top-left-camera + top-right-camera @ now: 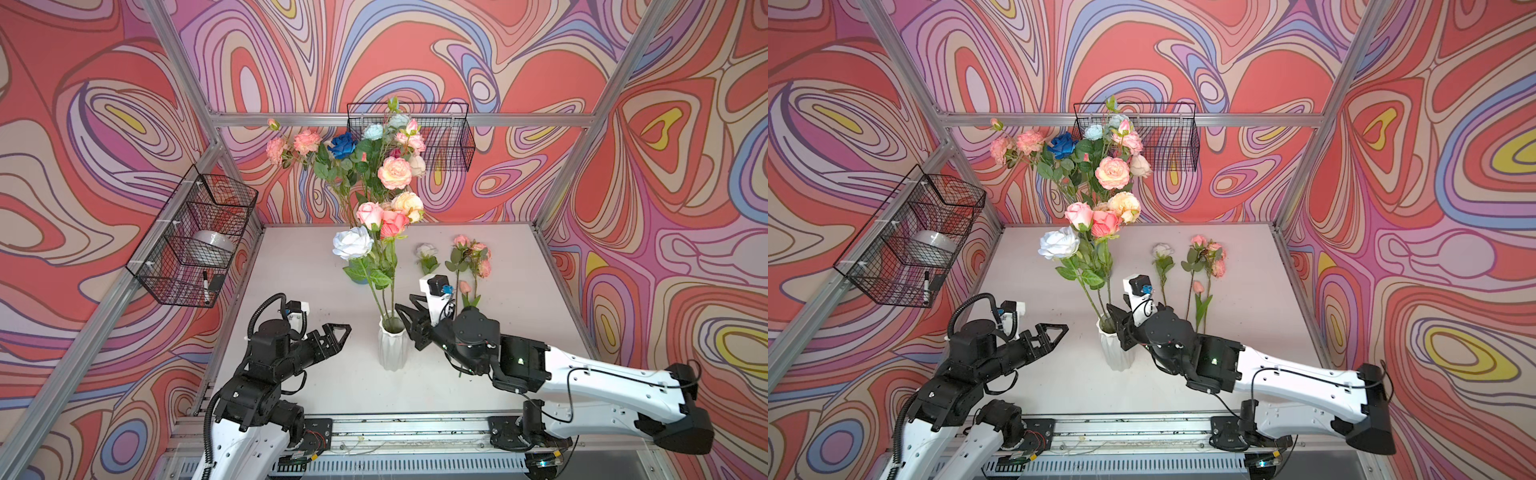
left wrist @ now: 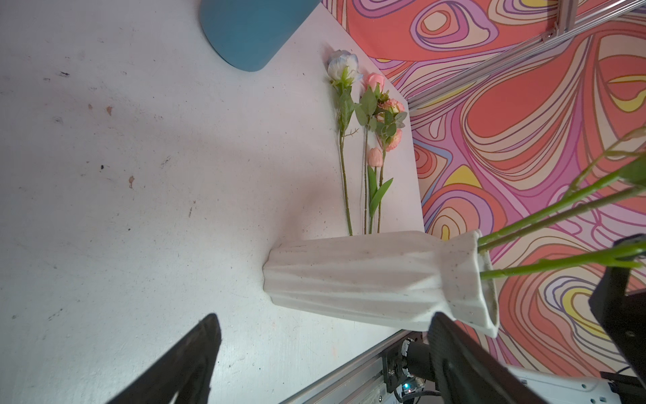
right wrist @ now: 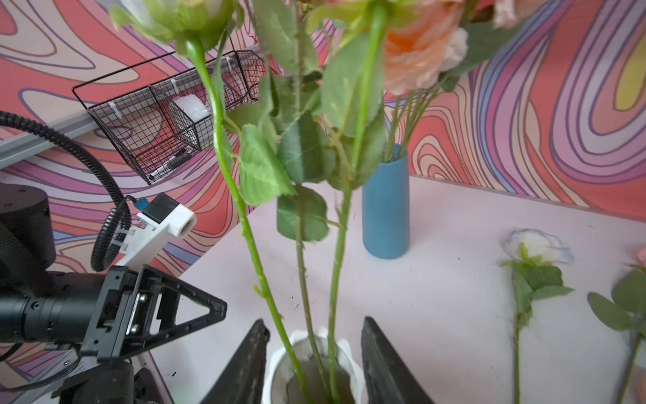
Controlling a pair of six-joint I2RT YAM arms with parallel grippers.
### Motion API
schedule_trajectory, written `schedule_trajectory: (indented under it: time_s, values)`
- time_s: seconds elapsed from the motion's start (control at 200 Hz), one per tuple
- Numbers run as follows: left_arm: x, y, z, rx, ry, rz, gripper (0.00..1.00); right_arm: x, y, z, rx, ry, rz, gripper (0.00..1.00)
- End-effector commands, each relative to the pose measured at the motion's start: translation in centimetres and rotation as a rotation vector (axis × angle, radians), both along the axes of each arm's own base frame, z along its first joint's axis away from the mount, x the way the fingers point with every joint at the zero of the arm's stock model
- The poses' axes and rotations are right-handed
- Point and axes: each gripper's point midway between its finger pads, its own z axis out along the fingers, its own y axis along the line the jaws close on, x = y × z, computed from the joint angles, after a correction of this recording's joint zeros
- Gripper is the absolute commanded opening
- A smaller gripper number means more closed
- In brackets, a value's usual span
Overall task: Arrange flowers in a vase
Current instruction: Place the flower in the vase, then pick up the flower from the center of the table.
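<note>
While straddling the mouth of the white fluted vase [image 1: 392, 340], grips nothing: right pincer [image 3: 314, 321], jaws partly parted, three thin green stems [image 3: 337, 266] standing free between. Empty too: left pincer [image 1: 343, 332], wide open, near vase, not touching. Step, by judgement: tail end of one insertion. Next: back off without snagging leaves, then fetch loose pale rose [image 1: 427, 250] lying on tabletop [image 1: 291, 374] to the right. Matte ridged vase; smooth blue cylinder vase [image 3: 385, 210] behind, with main bunch [image 1: 392, 172]; layered, cloth-like petals.

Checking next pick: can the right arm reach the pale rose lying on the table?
Probably yes: the pale rose lies just beyond the right gripper, nothing between; its open jaws hold nothing.
</note>
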Motion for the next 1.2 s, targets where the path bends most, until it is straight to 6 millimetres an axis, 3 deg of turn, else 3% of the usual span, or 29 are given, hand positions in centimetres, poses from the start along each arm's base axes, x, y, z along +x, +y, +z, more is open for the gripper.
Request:
schedule_trajectory:
  time_s: [0.0,0.07,0.21,0.3,0.4,0.671,0.941,1.061,1.196]
  values:
    - [0.1,0.1,0.2,0.013,-0.010,0.001,0.95,-0.3,-3.8,-4.2,-0.039,0.140,-0.107,0.50]
    - [0.1,0.1,-0.2,0.018,-0.001,0.003,0.95,0.3,-6.1,-6.9,-0.087,0.217,-0.198,0.53]
    - [0.2,0.0,-0.7,0.016,0.009,0.000,0.95,4.2,-9.7,-14.4,-0.152,0.495,-0.300,0.50]
    - [0.1,0.0,-0.9,0.017,0.012,-0.007,0.95,6.8,-11.2,-18.9,-0.191,0.635,-0.326,0.48]
    - [0.0,0.0,-0.8,0.021,0.011,-0.008,0.95,9.8,-11.5,-22.2,-0.281,0.683,-0.339,0.48]
    - [-0.2,-0.1,-0.6,0.015,0.013,-0.017,0.95,17.5,-10.1,-27.4,-0.438,0.727,-0.364,0.45]
    - [-0.5,0.0,-0.2,0.011,0.003,-0.016,0.95,21.1,-11.6,-32.2,-0.546,0.818,-0.460,0.39]
    - [-0.8,-0.1,0.4,0.003,-0.003,-0.024,0.95,21.2,-11.3,-33.3,-0.561,0.841,-0.435,0.20]
    - [-1.2,0.0,1.7,-0.009,-0.028,-0.021,0.95,21.0,-11.2,-32.6,-0.530,0.822,-0.426,0.00]
